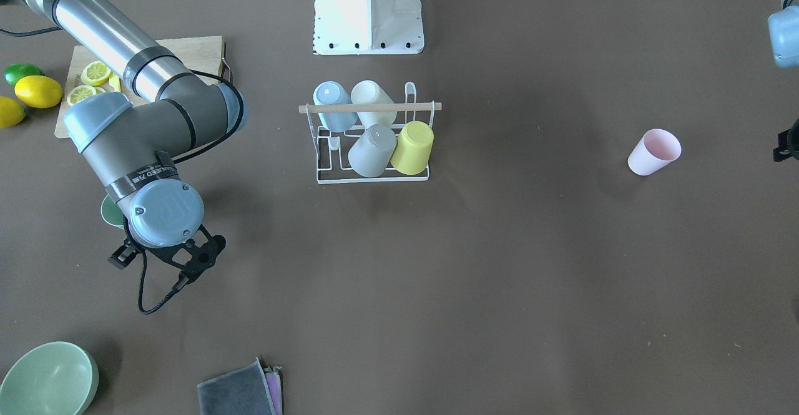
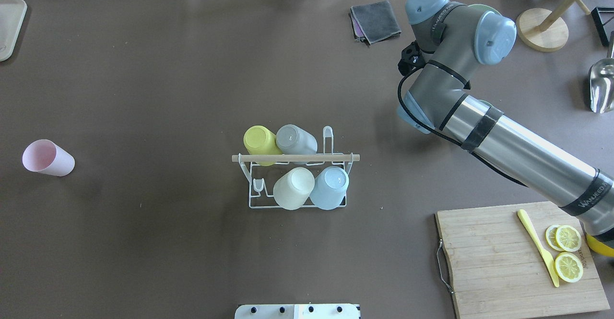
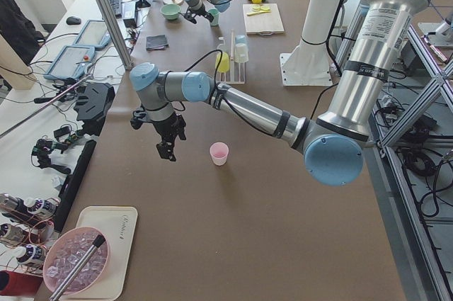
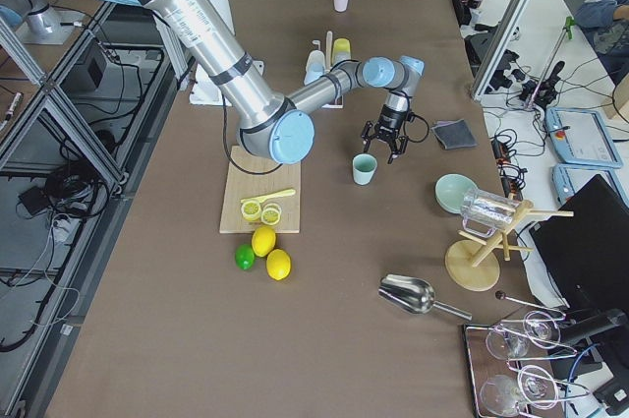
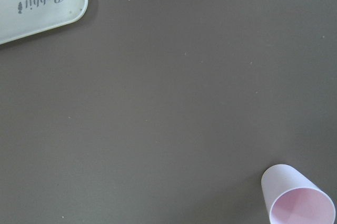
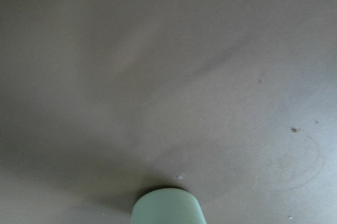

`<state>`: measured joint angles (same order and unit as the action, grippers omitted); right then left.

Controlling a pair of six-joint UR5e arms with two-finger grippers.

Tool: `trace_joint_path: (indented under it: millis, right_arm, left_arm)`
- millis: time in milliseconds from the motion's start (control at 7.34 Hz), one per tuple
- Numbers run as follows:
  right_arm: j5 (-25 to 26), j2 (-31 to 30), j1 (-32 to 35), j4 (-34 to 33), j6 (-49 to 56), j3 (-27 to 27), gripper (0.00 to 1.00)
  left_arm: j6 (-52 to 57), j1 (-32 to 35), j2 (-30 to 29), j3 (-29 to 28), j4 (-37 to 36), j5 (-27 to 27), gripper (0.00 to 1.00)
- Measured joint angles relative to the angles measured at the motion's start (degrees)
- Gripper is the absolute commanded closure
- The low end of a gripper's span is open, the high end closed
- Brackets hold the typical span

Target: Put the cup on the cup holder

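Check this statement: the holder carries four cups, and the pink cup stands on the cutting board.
One thing is wrong: the pink cup stands on the bare table, far from the cutting board, as the overhead exterior view shows. The holder does carry four cups.

Robotics lab: aluminium framing (image 3: 106, 10), teach pendants (image 4: 578, 133).
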<state>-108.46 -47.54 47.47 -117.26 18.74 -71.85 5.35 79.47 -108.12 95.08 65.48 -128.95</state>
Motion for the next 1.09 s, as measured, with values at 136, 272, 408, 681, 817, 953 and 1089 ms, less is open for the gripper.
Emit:
trace_joint_path:
  millis: [136, 272, 408, 681, 817, 953, 1089]
  right_arm:
    - [-0.2, 0.0, -0.7, -1.1, 0.8, 0.8, 0.00]
    - [0.0, 0.0, -1.1, -2.3, 2.4, 1.2, 0.00]
    - [0.5, -0.1, -1.3, -3.2, 4.1, 1.3, 0.00]
    - [2.5, -0.3, -2.1, -3.8, 5.4, 1.3, 0.00]
    - [3.7, -0.4, -2.6, -3.8, 5.8, 1.3, 0.00]
    - [4.8, -0.5, -3.1, -3.9, 6.2, 1.3, 0.00]
    - [5.7, -0.5, -3.4, -3.9, 6.9, 1.3, 0.00]
  left_arm:
    - [0.0, -0.1, -0.5, -0.3, -0.2, -0.1, 0.02]
    - [0.1, -0.1, -0.6, -0.7, -0.2, -0.2, 0.02]
    - [0.1, -0.2, -0.7, -0.9, -0.3, -0.2, 0.02]
    - [0.6, -1.1, -1.8, -1.7, -1.3, -0.2, 0.02]
    - [1.9, -2.4, -4.5, -3.1, -3.7, -0.2, 0.02]
    - [4.8, -3.6, -8.5, -6.1, -7.0, -0.2, 0.02]
    - [7.8, -4.4, -12.0, -9.7, -9.3, -0.2, 0.02]
